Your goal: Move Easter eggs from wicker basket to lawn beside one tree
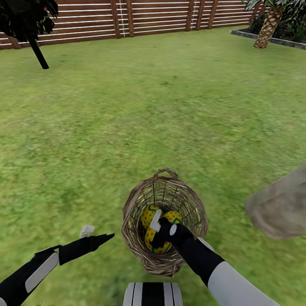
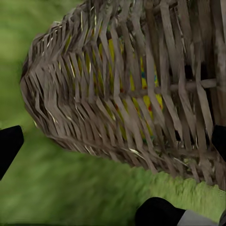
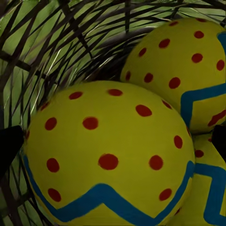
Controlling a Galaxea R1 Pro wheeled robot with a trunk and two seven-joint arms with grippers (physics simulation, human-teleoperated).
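The wicker basket (image 1: 131, 221) stands on the lawn (image 1: 161, 106) right in front of me, with three yellow Easter eggs (image 1: 148, 214) with red dots and blue zigzags inside. My right gripper (image 1: 159, 233) reaches down into the basket. In the right wrist view it (image 3: 113, 143) is open, its fingertips (image 3: 9, 146) on either side of the nearest egg (image 3: 108, 155), with two more eggs (image 3: 188, 70) behind. My left gripper (image 1: 100, 233) hovers open just left of the basket, whose woven wall (image 2: 117, 94) faces it in the left wrist view.
A grey-brown rock (image 1: 280, 208) lies on the grass to the right of the basket. A dark-leaved tree (image 1: 27, 21) stands far left, a palm (image 1: 267, 25) in a stone-edged bed far right, and a brown slat fence (image 1: 127, 17) runs behind.
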